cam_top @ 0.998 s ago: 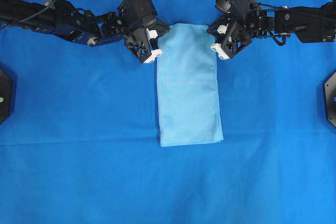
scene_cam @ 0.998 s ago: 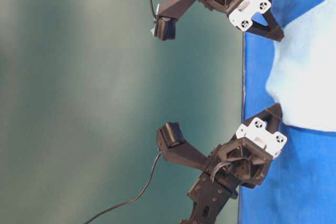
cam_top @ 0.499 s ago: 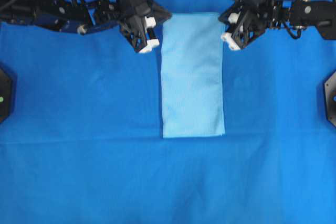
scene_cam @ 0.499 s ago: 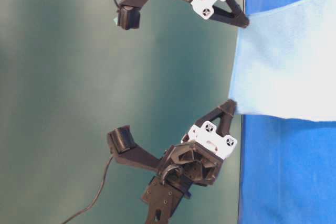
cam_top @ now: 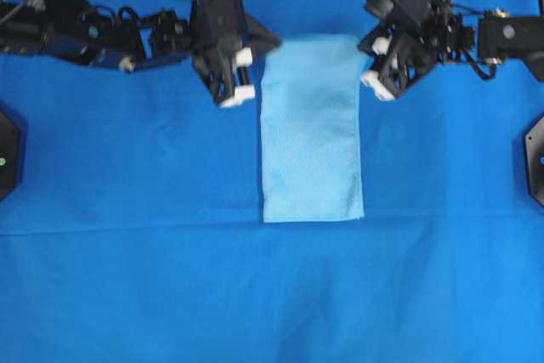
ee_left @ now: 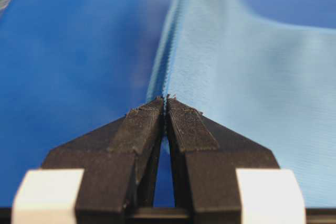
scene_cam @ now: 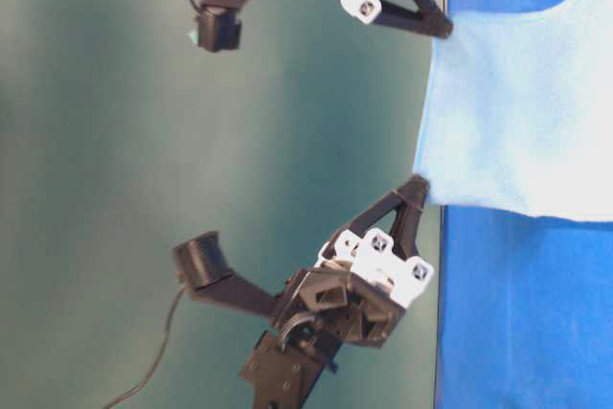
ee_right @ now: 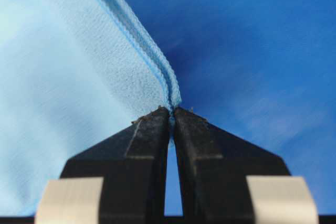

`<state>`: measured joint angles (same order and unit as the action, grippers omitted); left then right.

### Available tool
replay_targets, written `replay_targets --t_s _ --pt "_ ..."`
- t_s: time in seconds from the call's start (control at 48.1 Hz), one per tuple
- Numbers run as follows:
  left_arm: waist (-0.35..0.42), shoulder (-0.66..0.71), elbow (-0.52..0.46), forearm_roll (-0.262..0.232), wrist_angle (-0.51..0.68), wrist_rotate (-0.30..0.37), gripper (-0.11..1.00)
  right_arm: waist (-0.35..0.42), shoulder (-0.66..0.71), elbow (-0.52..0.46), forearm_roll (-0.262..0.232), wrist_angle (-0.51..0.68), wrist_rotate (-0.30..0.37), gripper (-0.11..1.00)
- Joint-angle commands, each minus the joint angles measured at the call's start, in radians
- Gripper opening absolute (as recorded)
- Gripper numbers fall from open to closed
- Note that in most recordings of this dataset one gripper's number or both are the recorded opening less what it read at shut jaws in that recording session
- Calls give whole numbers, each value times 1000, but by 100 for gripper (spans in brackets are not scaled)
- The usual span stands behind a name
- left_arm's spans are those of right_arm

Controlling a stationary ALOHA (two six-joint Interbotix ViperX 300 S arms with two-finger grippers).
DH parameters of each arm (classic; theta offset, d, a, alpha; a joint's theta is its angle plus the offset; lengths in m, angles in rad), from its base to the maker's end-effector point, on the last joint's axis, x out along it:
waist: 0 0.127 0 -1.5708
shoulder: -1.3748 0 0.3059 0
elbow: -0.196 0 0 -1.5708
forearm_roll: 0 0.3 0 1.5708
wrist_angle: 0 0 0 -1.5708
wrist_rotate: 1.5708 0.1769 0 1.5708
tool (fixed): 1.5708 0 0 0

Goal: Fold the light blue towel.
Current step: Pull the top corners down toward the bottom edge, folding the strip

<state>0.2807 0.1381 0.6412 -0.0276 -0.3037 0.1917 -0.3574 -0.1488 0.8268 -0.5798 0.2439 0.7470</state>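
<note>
The light blue towel (cam_top: 311, 129) lies as a long narrow strip on the middle of the table, its near end flat. My left gripper (cam_top: 270, 42) is shut on the strip's far left corner, and my right gripper (cam_top: 364, 42) is shut on the far right corner. In the table-level view the towel (scene_cam: 517, 112) hangs stretched between the two sets of tips, its far end raised off the surface. In the left wrist view my left gripper (ee_left: 166, 99) pinches the hem of the towel (ee_left: 247, 77). In the right wrist view my right gripper (ee_right: 171, 109) pinches the doubled edge of the towel (ee_right: 68, 77).
A royal-blue background cloth (cam_top: 127, 278) covers the whole table. Black fixtures sit at the left edge (cam_top: 7, 155) and the right edge (cam_top: 535, 159). Both arms reach in from the far corners.
Both grippers lifted the towel's far end off the cloth and pulled it taut, dragging the near end slightly away. In the last half second they came back a little toward the near side.
</note>
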Motion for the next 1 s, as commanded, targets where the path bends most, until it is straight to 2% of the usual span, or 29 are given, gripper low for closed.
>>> replay_targets --t_s 0.0,0.229,0.437,0.582,0.748,0.977 --pt "-57 -46 9 0 12 3 4 64 -55 5 6 61 25 4" --pt "-216 -54 48 0 89 -3 4 279 -86 31 6 183 166 4" --pt "-337 -44 46 0 129 -52 4 440 -72 28 8 199 268 4" --pt "-397 -37 44 -2 133 -57 4 537 -55 20 6 199 339 4" --pt "-442 -28 46 -2 135 -87 4 604 -14 11 6 199 414 5" --pt "-439 5 51 -2 135 -103 4 617 52 8 6 195 474 5"
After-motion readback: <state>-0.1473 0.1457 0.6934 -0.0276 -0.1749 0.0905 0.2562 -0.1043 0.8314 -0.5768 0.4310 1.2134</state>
